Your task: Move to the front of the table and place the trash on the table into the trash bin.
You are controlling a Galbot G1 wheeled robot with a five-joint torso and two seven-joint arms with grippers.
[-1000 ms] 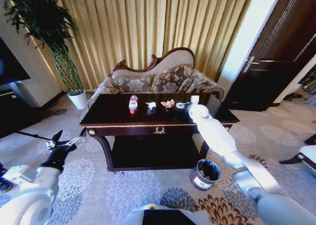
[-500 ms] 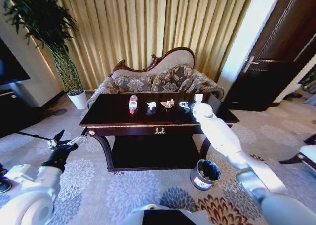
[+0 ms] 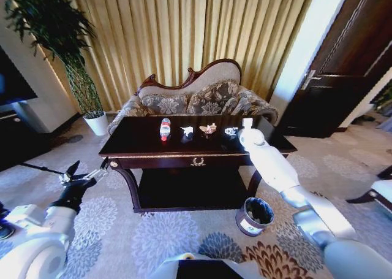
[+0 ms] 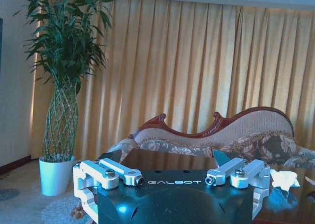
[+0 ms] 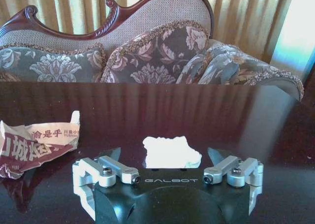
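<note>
A white crumpled scrap (image 5: 171, 152) lies on the dark glossy desk (image 3: 141, 145) toward its right edge, with bare desktop around it. The right gripper (image 5: 165, 157) hovers just in front of it, fingers apart. A torn wrapper (image 5: 34, 146), another scrap (image 3: 187, 130) and a bottle (image 3: 165, 129) lie along the desk. The bin (image 3: 255, 216) stands below the right front corner. The left gripper (image 3: 78, 178) hangs open, well off the left edge.

Glossy dark wooden table (image 5: 157, 111) is mirroring the patterned cloth sofa (image 5: 147, 51); crumpled white paper scrap (image 5: 170, 152) and creased printed wrapper (image 5: 34, 145) are looking matt.
</note>
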